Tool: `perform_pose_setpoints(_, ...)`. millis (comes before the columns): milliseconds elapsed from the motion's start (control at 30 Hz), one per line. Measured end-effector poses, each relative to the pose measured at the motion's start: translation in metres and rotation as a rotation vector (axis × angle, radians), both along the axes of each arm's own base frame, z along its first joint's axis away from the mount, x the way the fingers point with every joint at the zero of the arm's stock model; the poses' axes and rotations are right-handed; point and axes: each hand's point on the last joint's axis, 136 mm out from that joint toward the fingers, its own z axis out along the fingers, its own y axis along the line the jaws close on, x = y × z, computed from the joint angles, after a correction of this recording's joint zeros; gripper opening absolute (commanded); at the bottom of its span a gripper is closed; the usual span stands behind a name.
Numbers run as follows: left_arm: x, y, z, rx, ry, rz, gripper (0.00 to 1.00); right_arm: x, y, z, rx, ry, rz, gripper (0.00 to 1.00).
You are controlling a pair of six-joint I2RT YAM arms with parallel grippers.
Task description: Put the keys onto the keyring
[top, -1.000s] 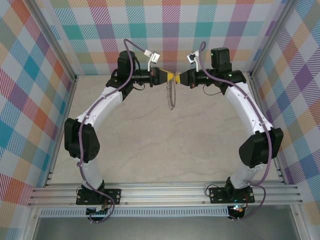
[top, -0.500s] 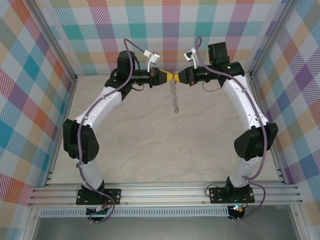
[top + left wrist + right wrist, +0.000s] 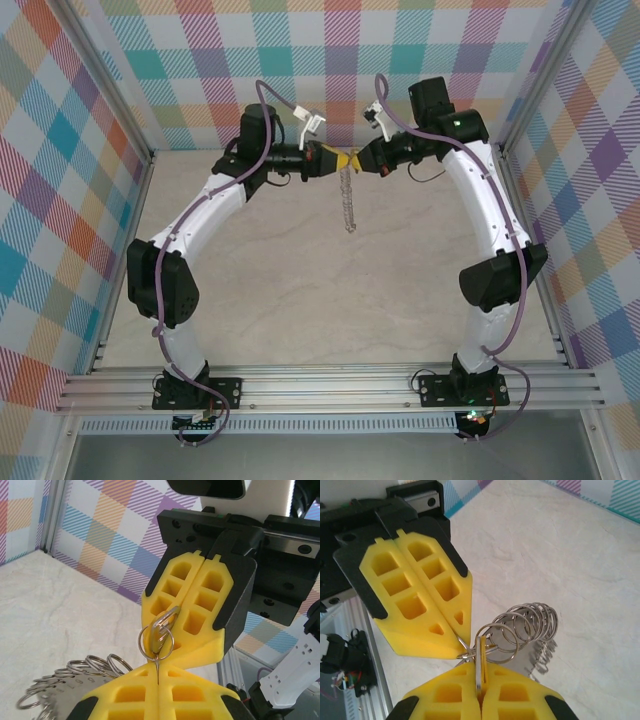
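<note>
Above the back of the table my two grippers meet tip to tip. My left gripper (image 3: 337, 159) (image 3: 157, 676) is shut on the thin edge of the keyring (image 3: 348, 200), which hangs down from it, its silvery loops (image 3: 75, 672) (image 3: 532, 622) fanned out below. The key (image 3: 161, 630) (image 3: 480, 662), silver with a yellow head, is pinched edge-on in my shut right gripper (image 3: 358, 160) (image 3: 480, 675). One small loop (image 3: 144, 641) circles the key right at the left fingertips (image 3: 451, 641). The key's head is mostly hidden between the pads.
The pale marbled table (image 3: 330, 300) lies well below both grippers. Checked walls (image 3: 340, 60) and aluminium posts (image 3: 110, 110) close in the back and sides. A metal rail (image 3: 330, 385) carries both arm bases at the near edge.
The right arm has swung its elbow up and in, tilting its wrist. The left wrist tilted slightly too. The hanging keyring turned and now hangs straighter. Both grips held.
</note>
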Motion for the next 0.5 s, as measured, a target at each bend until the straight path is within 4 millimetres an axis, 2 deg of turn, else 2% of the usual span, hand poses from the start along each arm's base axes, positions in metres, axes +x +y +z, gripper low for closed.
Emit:
perform_pose_setpoints(233,-0.001,0.0,0.003,0.01,-0.01,-0.002,0.0,-0.002,-0.012,-0.012,-0.098,-0.014,-0.012,0.0)
perform_pose_setpoints(500,-0.001,0.0,0.005,0.02,-0.003,-0.003,0.0,-0.002,-0.015,-0.016,-0.142,-0.037,-0.007,0.0)
